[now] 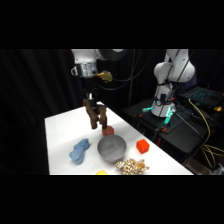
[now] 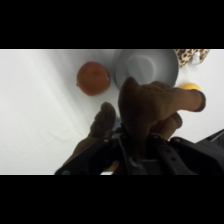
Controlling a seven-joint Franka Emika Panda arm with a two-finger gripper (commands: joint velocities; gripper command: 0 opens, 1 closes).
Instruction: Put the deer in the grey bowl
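Hanging from your pincer (image 1: pixel 95 111), the small dark brown plush deer (image 1: pixel 96 116) is pinched between the fingers and lifted clear of the white counter (image 1: pixel 62 131), legs dangling, above and just behind the round plain grey bowl (image 1: pixel 111 148). Beside the bowl's far rim you have a red ball (image 1: pixel 107 131); to its left lies a blue plush toy (image 1: pixel 79 151); to its right sits an orange-red block (image 1: pixel 143 146); in front, a spotted tan-and-white plush (image 1: pixel 131 166) and a yellow object (image 1: pixel 101 172) cut by the edge.
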